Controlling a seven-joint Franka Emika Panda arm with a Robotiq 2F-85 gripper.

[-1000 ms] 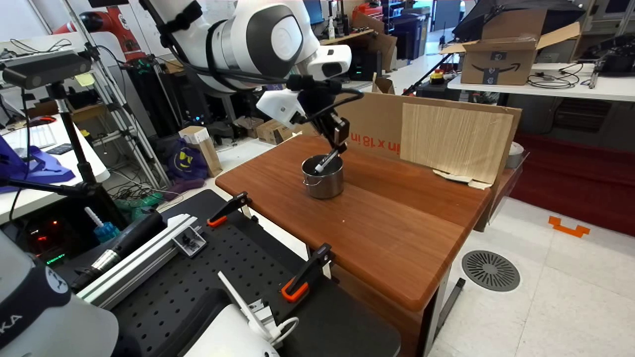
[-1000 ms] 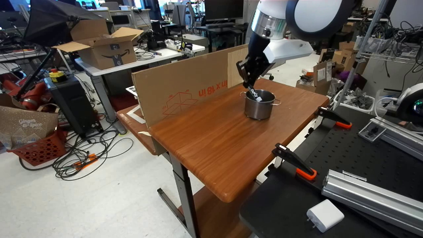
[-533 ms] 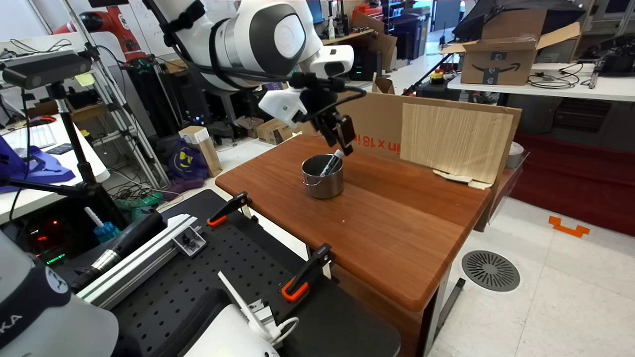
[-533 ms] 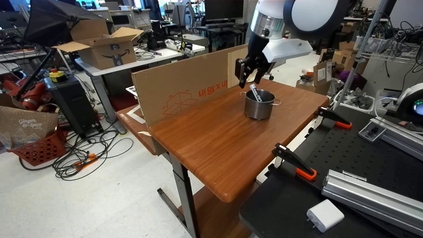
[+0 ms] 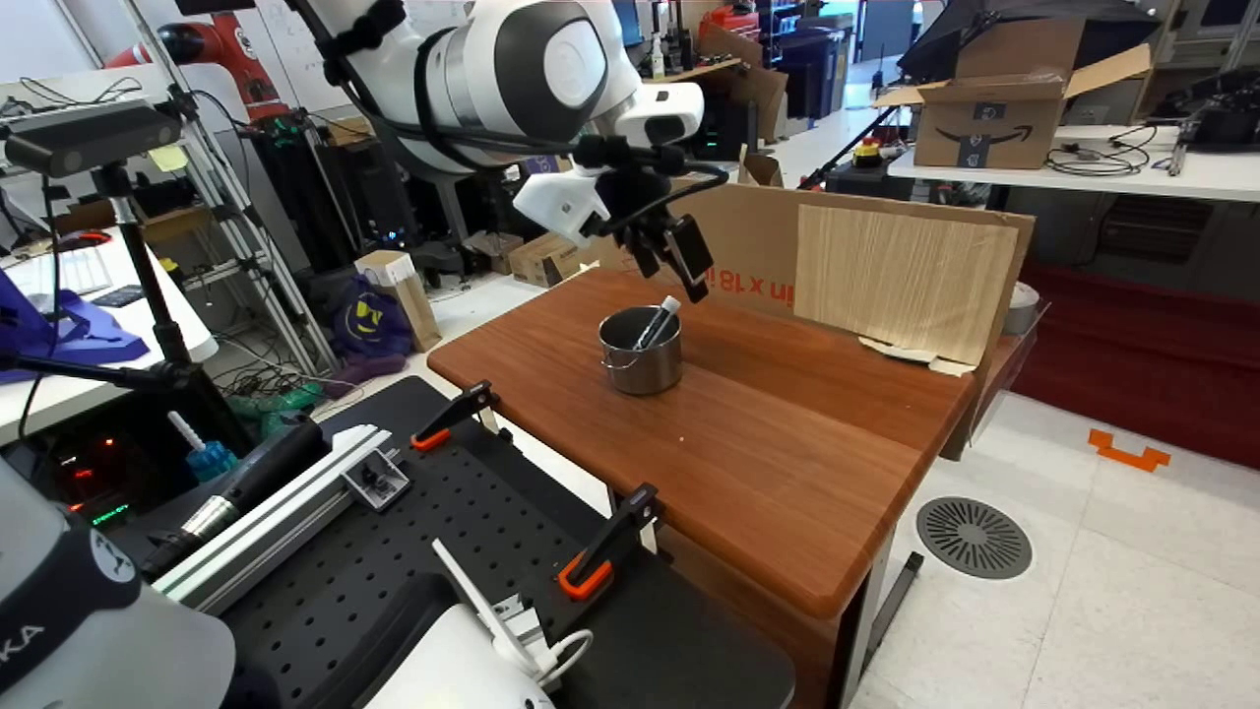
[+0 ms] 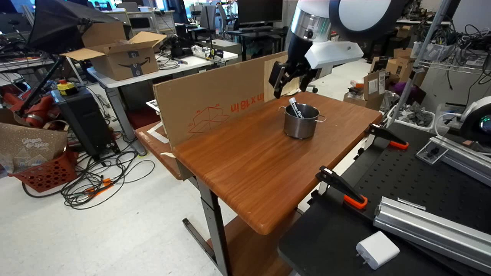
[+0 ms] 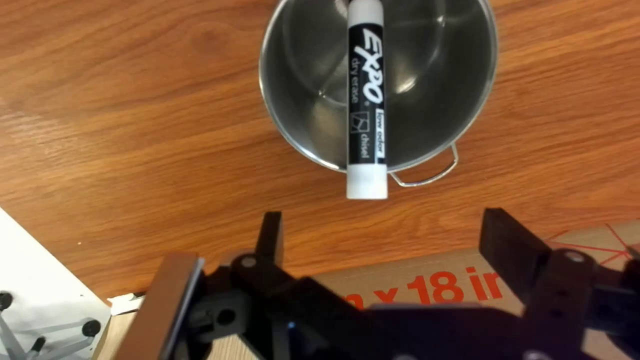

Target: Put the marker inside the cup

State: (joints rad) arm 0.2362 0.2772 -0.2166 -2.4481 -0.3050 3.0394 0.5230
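Wrist view: a glossy brown wood-grain worktop [image 7: 150,165] beneath the black, two-pronged end effector [image 7: 382,220], spread apart and gripping nothing. Below and ahead of it, the shiny grey cylindrical metal cup [image 7: 440,100] contains the slim black, white-ended marker [image 7: 367,100], tilted, long axis pointing toward the end effector; backing straight off likely suffices.

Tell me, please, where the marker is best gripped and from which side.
Probably take the marker by its white upper end, coming from above on the cardboard side: that end slants up out of the cup, while the rest slopes down inside. In the wrist view the tool is open, its jaws spread wider than the slim barrel.
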